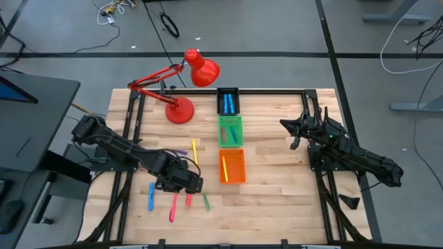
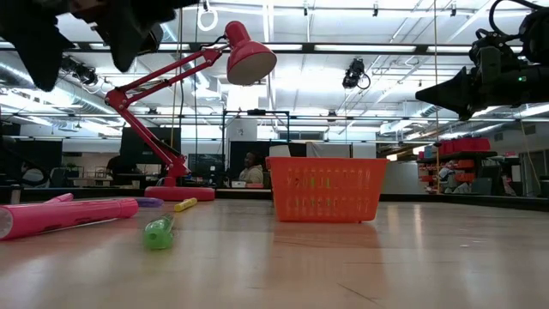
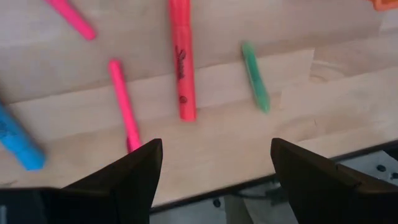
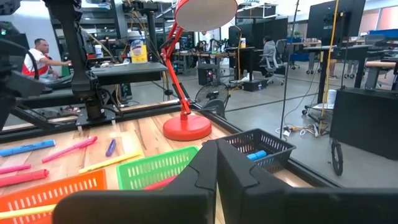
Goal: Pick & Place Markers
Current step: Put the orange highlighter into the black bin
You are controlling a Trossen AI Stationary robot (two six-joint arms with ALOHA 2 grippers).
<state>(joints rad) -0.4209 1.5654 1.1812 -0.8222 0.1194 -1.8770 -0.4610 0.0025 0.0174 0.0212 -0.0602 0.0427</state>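
Several markers lie flat on the wooden table near its front left: a blue one (image 1: pixel 151 196), two pink ones (image 1: pixel 172 207) (image 3: pixel 124 102), a red-orange one (image 3: pixel 181 59) and a green one (image 3: pixel 255 84). A yellow one (image 1: pixel 194 151) and a purple one (image 1: pixel 178 152) lie farther back. My left gripper (image 3: pixel 214 149) hangs open above the pink, red-orange and green markers, pointing steeply down, touching nothing; the high view shows the left gripper (image 1: pixel 190 183) over them. My right gripper (image 4: pixel 216 168) is shut and empty, held level at the table's right side (image 1: pixel 294 131).
Three small trays stand in a row at the table's middle: black (image 1: pixel 228 101) with blue markers, green (image 1: pixel 230 131) with a red and a green one, orange (image 1: pixel 232 167) with a yellow one. A red desk lamp (image 1: pixel 181 109) stands at the back left.
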